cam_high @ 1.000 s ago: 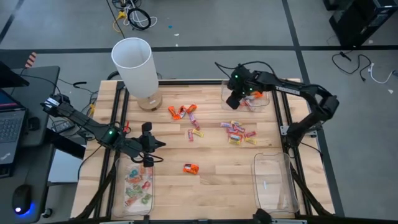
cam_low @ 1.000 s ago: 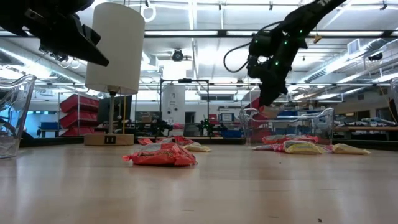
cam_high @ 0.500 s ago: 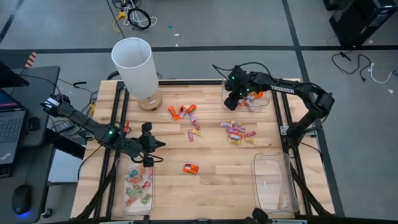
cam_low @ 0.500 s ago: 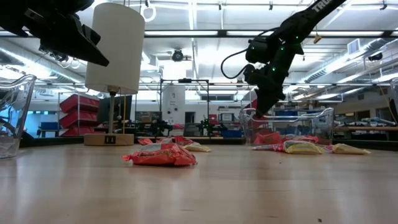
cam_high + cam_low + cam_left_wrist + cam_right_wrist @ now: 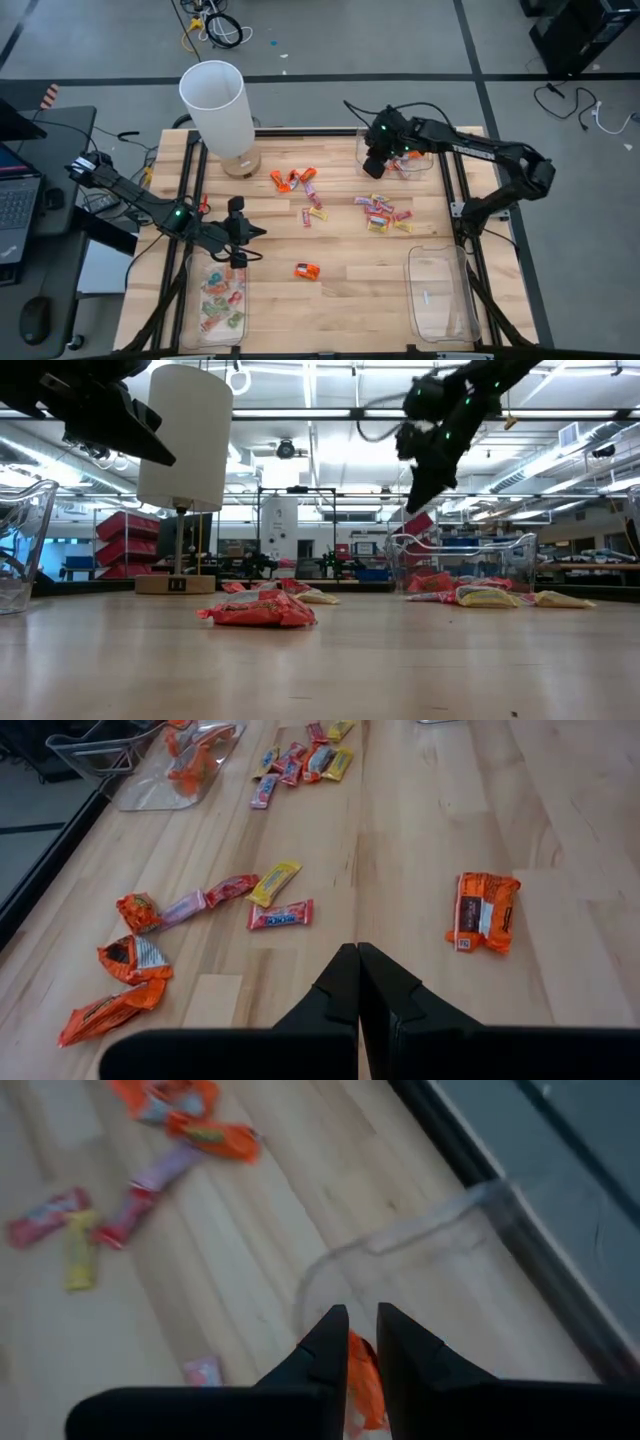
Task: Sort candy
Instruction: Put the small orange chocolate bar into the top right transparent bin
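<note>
Loose candy lies on the wooden table: orange pieces point(image 5: 292, 179), pink and yellow ones point(image 5: 313, 205), a mixed cluster point(image 5: 385, 213) and one orange piece point(image 5: 306, 271). My right gripper point(image 5: 355, 1315) hangs above the near left corner of the far right clear tray point(image 5: 402, 160). Its fingers stand a narrow gap apart, and an orange candy point(image 5: 363, 1380) in the tray shows through that gap. My left gripper point(image 5: 357, 948) is shut and empty. It waits above the table by the near left tray point(image 5: 218, 300), which holds several candies.
A tall white cylinder on a wooden base point(image 5: 215, 105) stands at the far left. A second clear tray point(image 5: 440, 295) sits at the near right. Bare table shows between the candy clusters and along the near edge.
My right gripper has risen above the far right tray, staying over its left end. The candy on the table has not moved.
</note>
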`<action>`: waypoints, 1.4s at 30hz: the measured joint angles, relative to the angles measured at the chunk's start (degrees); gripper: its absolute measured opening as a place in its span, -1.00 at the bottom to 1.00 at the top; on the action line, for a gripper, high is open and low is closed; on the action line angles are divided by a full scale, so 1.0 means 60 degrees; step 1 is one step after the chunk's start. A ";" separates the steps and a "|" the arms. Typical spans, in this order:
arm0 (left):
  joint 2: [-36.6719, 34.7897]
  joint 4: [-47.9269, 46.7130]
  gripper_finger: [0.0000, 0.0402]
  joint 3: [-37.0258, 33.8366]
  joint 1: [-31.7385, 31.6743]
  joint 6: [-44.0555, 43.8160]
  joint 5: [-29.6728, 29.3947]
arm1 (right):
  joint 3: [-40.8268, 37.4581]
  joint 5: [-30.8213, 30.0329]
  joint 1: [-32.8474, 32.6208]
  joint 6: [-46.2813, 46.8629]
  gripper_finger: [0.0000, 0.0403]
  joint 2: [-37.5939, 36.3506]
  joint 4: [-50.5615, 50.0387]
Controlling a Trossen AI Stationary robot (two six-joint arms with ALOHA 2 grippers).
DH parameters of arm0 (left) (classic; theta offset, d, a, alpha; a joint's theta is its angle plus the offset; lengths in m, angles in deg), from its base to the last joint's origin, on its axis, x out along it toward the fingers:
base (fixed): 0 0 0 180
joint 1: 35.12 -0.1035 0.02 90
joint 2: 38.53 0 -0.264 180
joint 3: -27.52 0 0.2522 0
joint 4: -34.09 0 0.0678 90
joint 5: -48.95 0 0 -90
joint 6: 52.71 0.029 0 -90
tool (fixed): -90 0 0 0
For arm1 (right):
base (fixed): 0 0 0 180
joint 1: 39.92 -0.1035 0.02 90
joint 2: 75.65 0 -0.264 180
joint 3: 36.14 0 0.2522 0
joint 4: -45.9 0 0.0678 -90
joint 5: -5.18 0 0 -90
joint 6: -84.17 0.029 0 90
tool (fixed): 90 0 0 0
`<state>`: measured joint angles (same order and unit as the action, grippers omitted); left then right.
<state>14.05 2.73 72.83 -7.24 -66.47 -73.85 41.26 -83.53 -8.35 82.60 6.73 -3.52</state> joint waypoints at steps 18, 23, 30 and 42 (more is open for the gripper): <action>0.0006 0.0045 -1.00 0.0000 -0.0003 -0.0073 0.0000 | 0.0000 -0.0925 -0.4390 0.1575 -0.80 -0.0946 -0.0029; 0.0183 0.0301 -1.00 0.0000 -0.0001 -0.0077 -0.0005 | 0.0000 -0.1461 -0.5320 0.2078 -0.80 -0.0946 -0.0023; 0.0815 0.0867 -1.00 0.0004 -0.0003 -0.0031 -0.0027 | 0.0000 -0.2234 -0.6210 0.3209 -0.80 -0.0946 -0.0048; 0.1443 0.1219 -1.00 0.0004 -0.0004 -0.0030 -0.0027 | 0.0000 -0.2398 -0.6871 0.4093 -0.79 -0.0938 -0.0372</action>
<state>22.70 10.04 72.85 -7.26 -66.65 -74.01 41.26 -97.92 -49.58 107.16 1.10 -5.75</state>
